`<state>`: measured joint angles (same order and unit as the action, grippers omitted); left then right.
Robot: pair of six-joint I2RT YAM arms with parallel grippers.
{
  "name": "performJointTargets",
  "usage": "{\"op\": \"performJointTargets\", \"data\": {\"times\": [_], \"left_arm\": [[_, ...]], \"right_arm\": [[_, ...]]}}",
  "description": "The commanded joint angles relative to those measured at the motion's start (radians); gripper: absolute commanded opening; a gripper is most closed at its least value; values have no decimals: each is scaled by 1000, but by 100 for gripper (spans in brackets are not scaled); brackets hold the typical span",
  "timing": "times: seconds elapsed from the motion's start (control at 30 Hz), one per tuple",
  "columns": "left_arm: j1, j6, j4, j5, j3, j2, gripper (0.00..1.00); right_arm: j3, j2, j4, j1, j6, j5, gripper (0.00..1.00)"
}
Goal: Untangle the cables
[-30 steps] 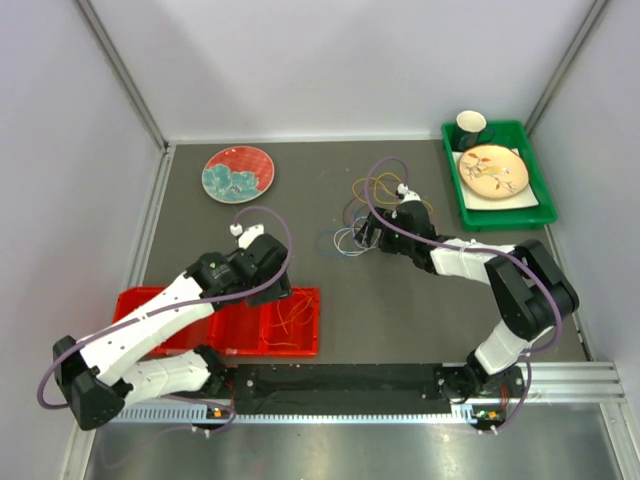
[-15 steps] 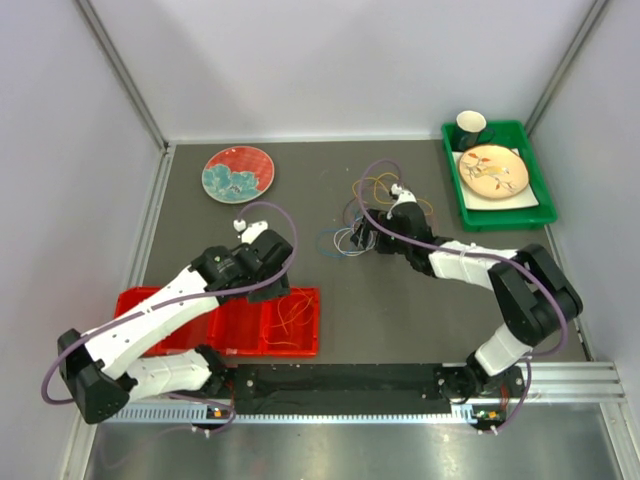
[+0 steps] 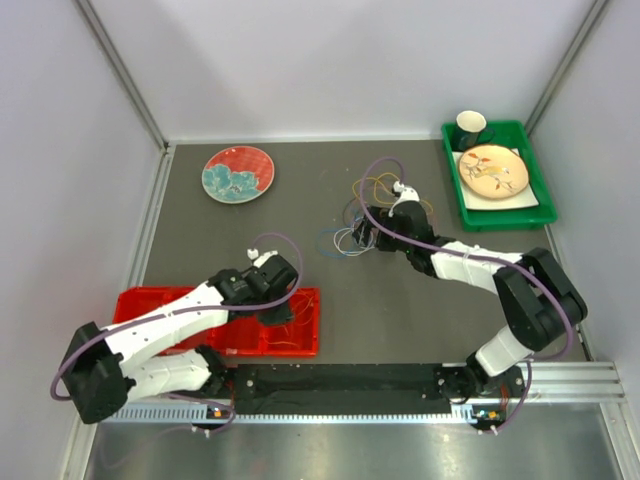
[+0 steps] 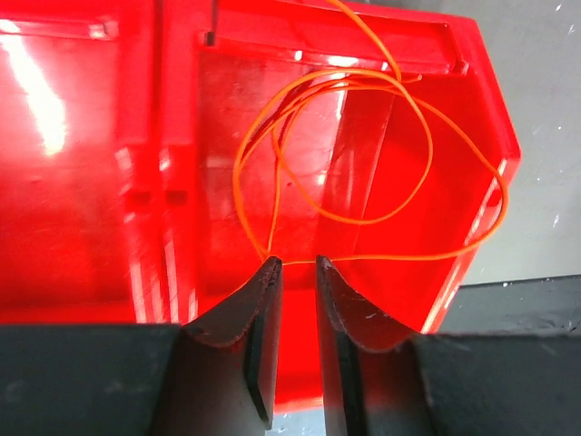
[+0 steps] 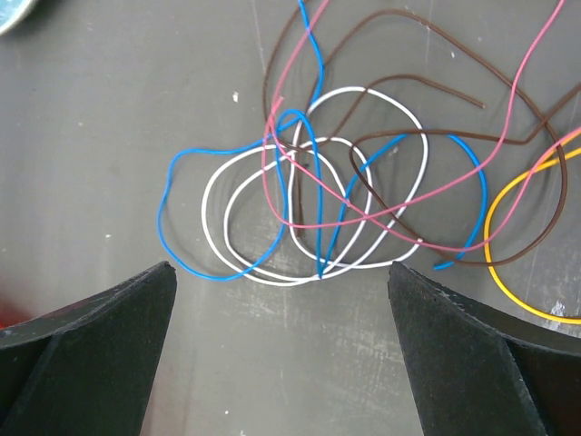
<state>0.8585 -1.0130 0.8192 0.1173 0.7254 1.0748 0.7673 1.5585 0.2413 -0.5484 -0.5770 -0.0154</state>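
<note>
A tangle of thin cables [image 3: 365,205] lies on the grey table, right of centre. In the right wrist view its white [image 5: 352,89], blue [image 5: 162,216], pink [image 5: 399,204] and yellow [image 5: 495,263] loops cross each other with brown ones. My right gripper [image 3: 362,236] [image 5: 281,266] stands wide open just short of the white and blue loops, touching none. An orange cable [image 4: 430,145] lies coiled in the right compartment of the red bin [image 3: 140,303] [image 4: 109,182]. My left gripper [image 3: 284,304] [image 4: 298,263] is low over it. Its jaws are narrow but apart, and the orange strand runs past their tips.
A red and blue plate [image 3: 238,172] lies at the back left. A green tray [image 3: 535,205] at the back right holds a cup [image 3: 471,124] and a patterned plate [image 3: 493,170]. A black rail [image 3: 340,385] runs along the near edge. Walls close in on both sides.
My left arm has come down and nearer, over the bin's right compartment, and its jaws have narrowed. The right gripper has barely shifted and stays wide open.
</note>
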Motion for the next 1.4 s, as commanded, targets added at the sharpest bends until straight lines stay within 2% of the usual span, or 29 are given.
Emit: {"op": "performJointTargets", "data": {"times": [0.0,0.33,0.43,0.6,0.67,0.83,1.03,1.23,1.3,1.37], "left_arm": [[4,-18,-166,-48,-47,56,26],[2,31,-227,-4,-29,214,22],[4,57,-165,37,31,211,26],[4,112,1,157,196,177,40],[4,135,55,189,264,172,41],[2,171,90,257,383,177,47],[1,270,-14,288,492,249,50],[-9,327,-144,271,601,413,52],[-10,370,-195,266,612,459,57],[-13,439,-317,225,598,497,62]], "right_arm": [[50,29,4,-13,8,-20,99],[58,40,0,-12,9,-21,99],[59,40,-2,-13,11,-21,99],[58,34,0,-13,12,-21,99],[53,28,3,-13,12,-23,99],[26,-18,15,-13,9,-40,99],[-63,-130,36,-13,-17,-184,99],[-172,-233,113,-10,-27,-351,99],[-203,-255,163,-8,-8,-369,99],[-241,-255,240,-7,2,-386,99]]}}
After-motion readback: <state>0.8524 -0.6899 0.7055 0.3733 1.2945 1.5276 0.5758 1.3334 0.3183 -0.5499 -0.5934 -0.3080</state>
